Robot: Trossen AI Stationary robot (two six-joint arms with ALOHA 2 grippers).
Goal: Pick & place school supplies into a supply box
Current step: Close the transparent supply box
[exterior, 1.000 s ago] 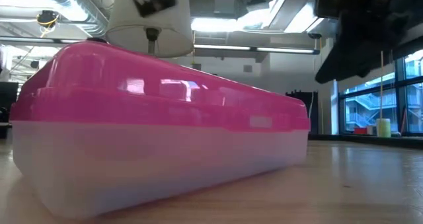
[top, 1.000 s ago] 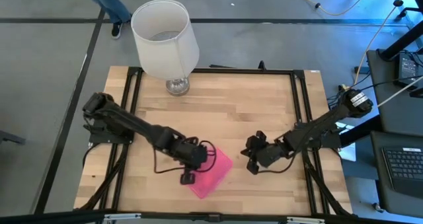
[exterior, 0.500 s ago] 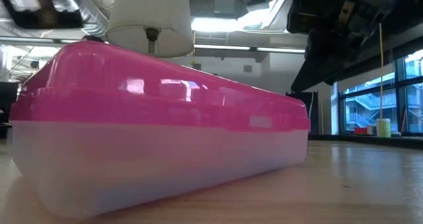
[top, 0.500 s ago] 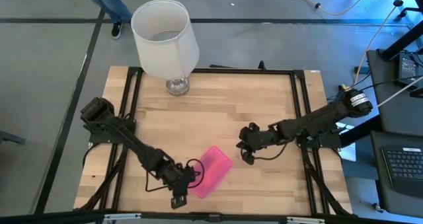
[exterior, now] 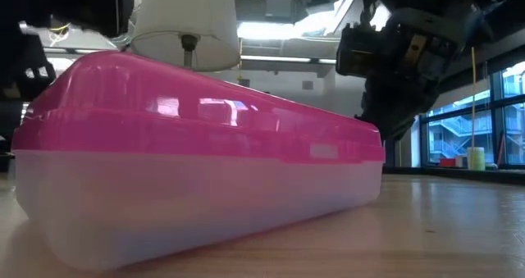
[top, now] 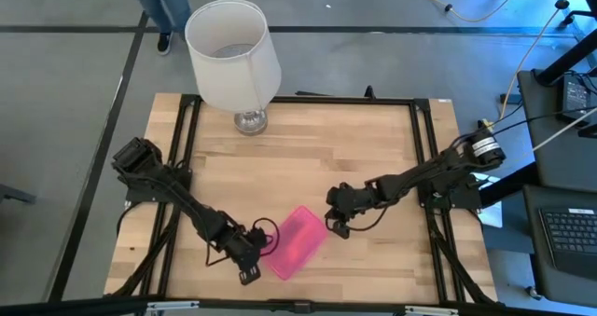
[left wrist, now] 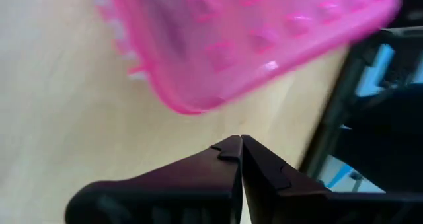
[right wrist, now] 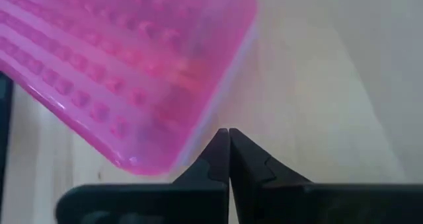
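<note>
The supply box [top: 293, 241], lid closed, lies on the surface [top: 317, 158]. Both grippers flank it with fingers pressed together: left gripper [top: 248, 276], right gripper [top: 337, 227]. The lamp [top: 233, 55] stands well beyond.

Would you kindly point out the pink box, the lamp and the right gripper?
pink box [top: 297, 240], high view, middle of its lid.
lamp [top: 233, 46], high view, white shade.
right gripper [right wrist: 229, 139], right wrist view, between its shut fingertips.
</note>
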